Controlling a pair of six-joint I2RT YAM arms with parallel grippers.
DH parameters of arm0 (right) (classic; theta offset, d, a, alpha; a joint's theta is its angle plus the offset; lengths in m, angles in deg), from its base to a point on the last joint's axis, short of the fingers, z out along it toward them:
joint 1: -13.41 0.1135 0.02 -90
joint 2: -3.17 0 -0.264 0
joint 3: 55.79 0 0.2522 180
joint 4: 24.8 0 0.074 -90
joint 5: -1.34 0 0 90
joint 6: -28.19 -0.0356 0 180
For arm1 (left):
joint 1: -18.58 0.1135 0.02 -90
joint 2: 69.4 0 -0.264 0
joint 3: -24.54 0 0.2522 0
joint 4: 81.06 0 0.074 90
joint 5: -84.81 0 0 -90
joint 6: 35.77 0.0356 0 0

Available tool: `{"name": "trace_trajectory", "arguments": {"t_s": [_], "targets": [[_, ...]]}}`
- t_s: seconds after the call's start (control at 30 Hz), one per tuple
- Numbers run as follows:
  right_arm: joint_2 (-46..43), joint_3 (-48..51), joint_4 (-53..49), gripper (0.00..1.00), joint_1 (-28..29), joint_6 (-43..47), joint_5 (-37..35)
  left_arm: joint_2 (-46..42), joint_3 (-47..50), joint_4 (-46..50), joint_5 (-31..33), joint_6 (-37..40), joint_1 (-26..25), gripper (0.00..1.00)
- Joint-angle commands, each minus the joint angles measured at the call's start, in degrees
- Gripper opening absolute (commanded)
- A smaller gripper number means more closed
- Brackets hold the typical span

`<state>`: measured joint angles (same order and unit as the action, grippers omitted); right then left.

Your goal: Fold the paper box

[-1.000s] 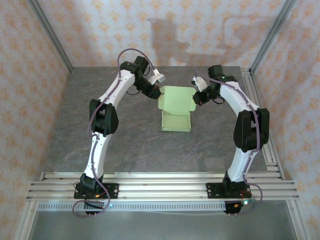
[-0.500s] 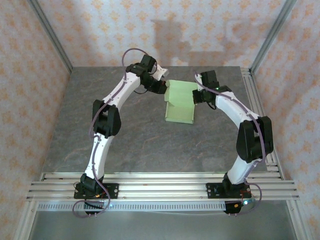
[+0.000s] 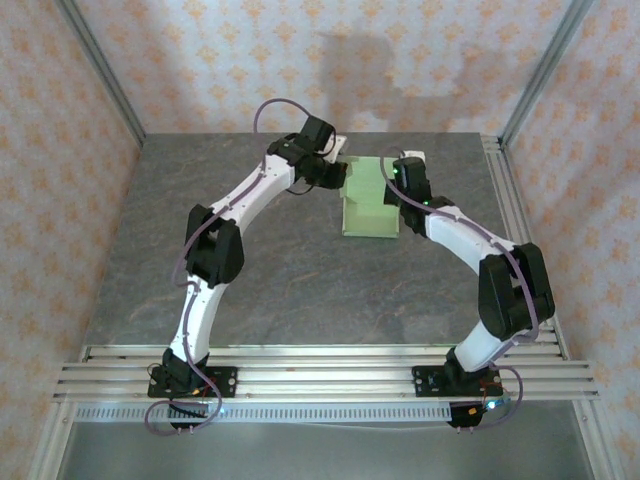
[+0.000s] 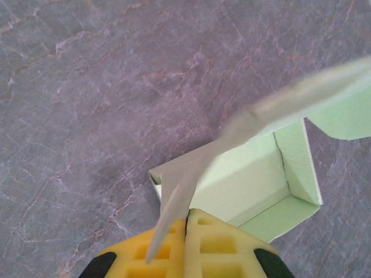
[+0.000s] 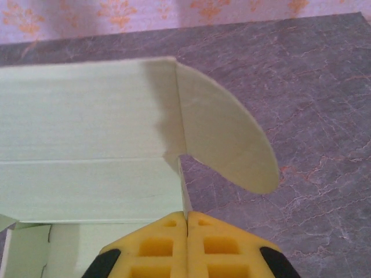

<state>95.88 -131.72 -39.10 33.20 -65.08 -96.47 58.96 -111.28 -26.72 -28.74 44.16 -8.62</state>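
Note:
The paper box (image 3: 370, 205) is pale green card, half formed, standing on the grey table at the back centre, its lid panel raised between the two grippers. My left gripper (image 3: 345, 172) is shut on the lid's left edge; in the left wrist view its yellow pads (image 4: 186, 223) pinch a thin blurred flap (image 4: 191, 174), with the box's open tray (image 4: 255, 185) below. My right gripper (image 3: 392, 190) is shut on the lid's right edge; its pads (image 5: 186, 219) clamp the card beside a rounded ear flap (image 5: 223, 130) and the broad lid panel (image 5: 87, 145).
The grey marbled table (image 3: 250, 270) spreads out in front of the box. Patterned walls (image 3: 400, 70) and aluminium posts (image 3: 545, 70) close the back and sides. A rail (image 3: 320, 365) runs along the near edge by the arm bases.
Both grippers have moved toward the back right, carrying the box with them. The lid panel is still raised and the tray still open.

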Motion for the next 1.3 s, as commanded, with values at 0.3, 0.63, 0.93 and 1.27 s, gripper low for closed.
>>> {"name": "trace_trajectory", "arguments": {"t_s": [0.3, 0.63, 0.93, 1.27], "targets": [[-1.58, 8.30, 17.75, 0.00, 1.92, -3.44, -5.40, -5.58, 7.93, -11.55, 7.84, -7.06, -1.82, 0.00], [-0.69, 14.94, 28.52, 0.00, 3.14, -4.06, -7.53, -5.53, 11.15, -16.67, 7.88, -10.57, -2.51, 0.00], [1.04, 19.38, 38.32, 0.00, 4.96, -2.48, -10.35, -7.79, 19.89, -26.68, 9.32, -13.11, -3.63, 0.00], [2.47, 24.13, 47.11, 0.00, 5.02, -2.63, -9.22, -12.36, 28.67, -36.76, 10.64, -14.46, -4.78, 0.00]]}}
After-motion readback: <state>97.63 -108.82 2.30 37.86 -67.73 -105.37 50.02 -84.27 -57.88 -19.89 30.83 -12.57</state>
